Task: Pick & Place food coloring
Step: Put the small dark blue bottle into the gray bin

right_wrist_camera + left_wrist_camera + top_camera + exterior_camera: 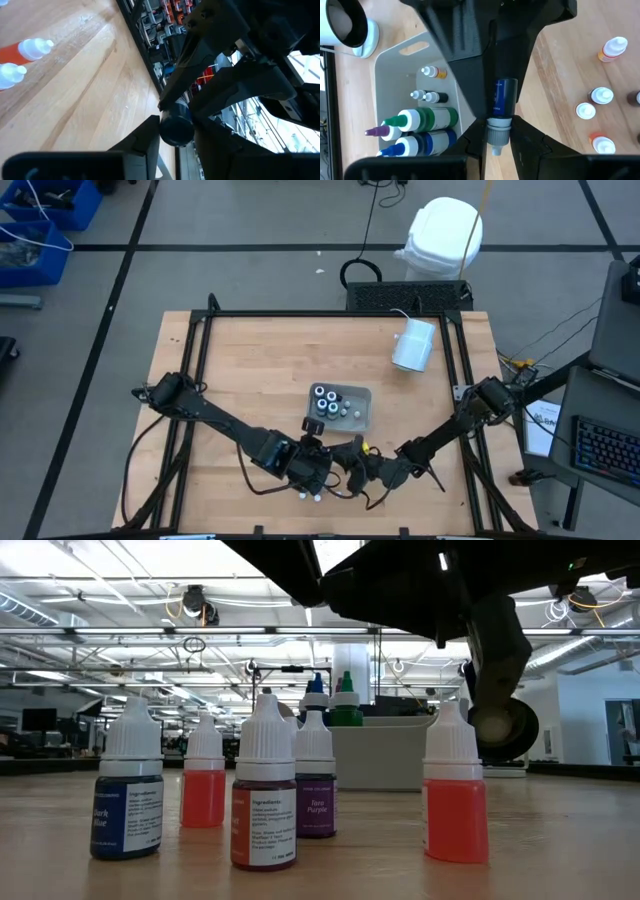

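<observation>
A small dark-blue food coloring bottle (503,97) with a pale cap hangs in the air between my two grippers, just on the near side of the grey tray (360,420). My left gripper (498,131) is shut on its cap end. My right gripper (176,126) comes from the opposite side and is shut on its base end. The tray holds bigger bottles with green, purple and blue tops (415,127) and some tiny ones. Several tiny bottles (265,795) stand upright on the table near the front edge. My left gripper pinches the bottle's pale cap and neck (498,126) between its two fingers, which lie across the bottle. The bottle is clear of the table, its body reaching away from the fingers. My right gripper pinches the dark body at its round base end (176,131), one finger on each side. It comes in about level from the table's right, along the bottle's length. The base faces back into the hand.
A big white cylinder (413,345) lies on its side at the table's far right. Loose tiny bottles (600,95) stand on the wood just beside the two grippers. The table's black frame rails (205,340) run along its edges.
</observation>
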